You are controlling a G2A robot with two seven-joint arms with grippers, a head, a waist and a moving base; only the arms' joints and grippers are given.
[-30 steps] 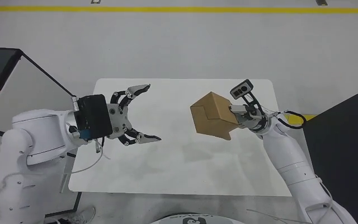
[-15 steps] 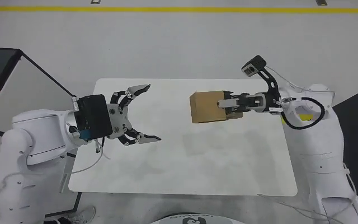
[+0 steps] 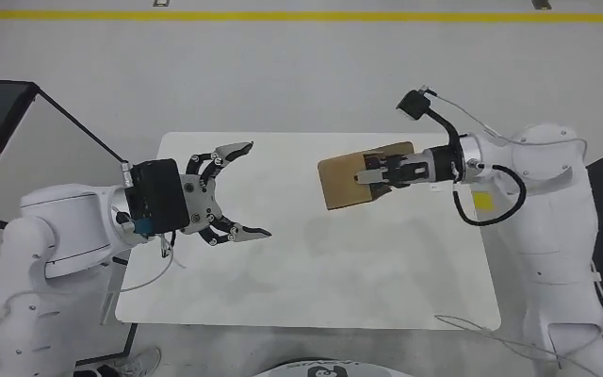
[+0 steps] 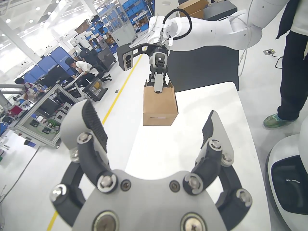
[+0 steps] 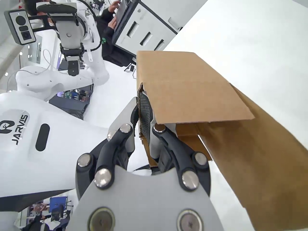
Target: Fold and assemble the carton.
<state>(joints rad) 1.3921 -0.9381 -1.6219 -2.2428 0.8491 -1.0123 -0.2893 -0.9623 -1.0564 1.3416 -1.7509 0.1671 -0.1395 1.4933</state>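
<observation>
A brown carton [image 3: 350, 178] hangs above the right part of the white table [image 3: 311, 273], with its closed end toward the left arm. My right gripper [image 3: 369, 176] is shut on one wall of the carton [image 5: 182, 90] at its open end, one finger [image 5: 144, 111] inside and the other outside. In the left wrist view the carton [image 4: 159, 105] hangs in the air, held from above by the right gripper [image 4: 157, 88]. My left gripper [image 3: 247, 188] stands open over the table's left part, apart from the carton, with nothing between its fingers [image 4: 92, 123].
A dark panel [image 3: 19, 104] stands off the table's right side. A person stands beside the table's far end in dark trousers [image 4: 292, 78]. A yellow floor line [image 3: 301, 15] runs beyond the table's far edge.
The right arm has swung outward and turned its wrist, so the carton has rotated and lies flatter in the top view. The left arm has not moved.
</observation>
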